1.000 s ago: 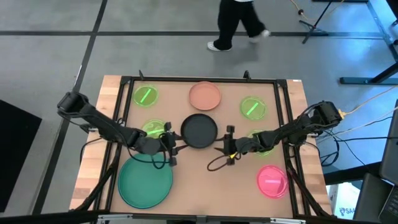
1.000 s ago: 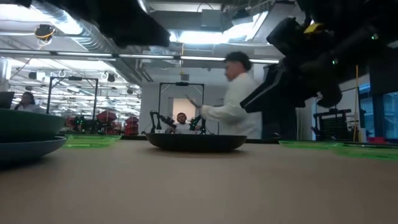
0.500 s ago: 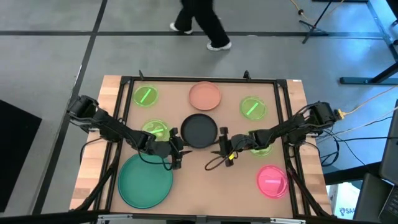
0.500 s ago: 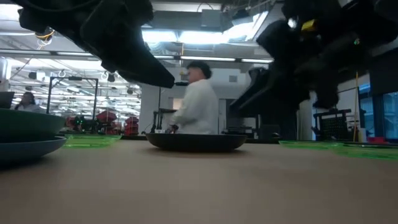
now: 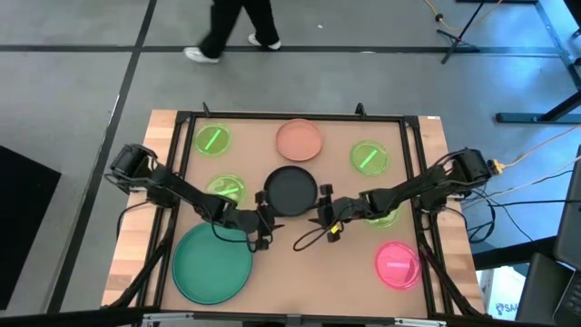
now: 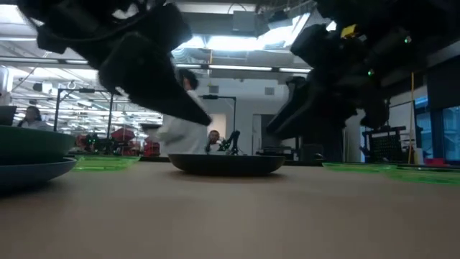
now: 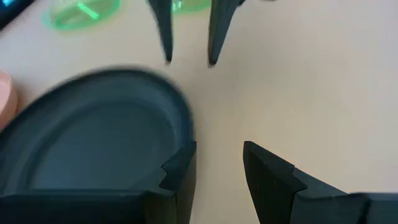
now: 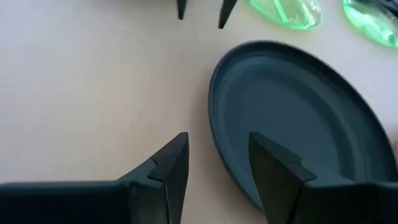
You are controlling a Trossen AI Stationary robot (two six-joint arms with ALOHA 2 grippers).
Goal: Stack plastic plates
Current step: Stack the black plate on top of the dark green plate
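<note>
The black plate (image 5: 290, 191) lies flat in the middle of the table. My left gripper (image 5: 261, 223) hovers open off its near-left rim. My right gripper (image 5: 324, 211) hovers open at its near-right rim, one finger over the plate (image 8: 292, 118) and one over bare table. In the low view both grippers hang above the black plate (image 6: 226, 163). A teal plate (image 5: 212, 263) sits near-left, on a blue one (image 6: 32, 171). The peach plate (image 5: 299, 139) is at the far middle and the pink plate (image 5: 397, 263) near-right. Several green plates (image 5: 211, 139) (image 5: 368, 156) (image 5: 225, 189) lie around.
One green plate (image 5: 388, 214) lies partly under my right arm. A black frame rail (image 5: 290, 116) borders the tabletop. Bare table (image 5: 300, 282) stretches along the near edge between the teal and pink plates. A person (image 5: 231, 27) walks on the floor beyond the far edge.
My left gripper has moved right and a little nearer, coming down toward the black plate's near-left rim. My right gripper has stayed close to the plate's near-right rim. The plates have stayed where they were. The person beyond the table has walked left.
</note>
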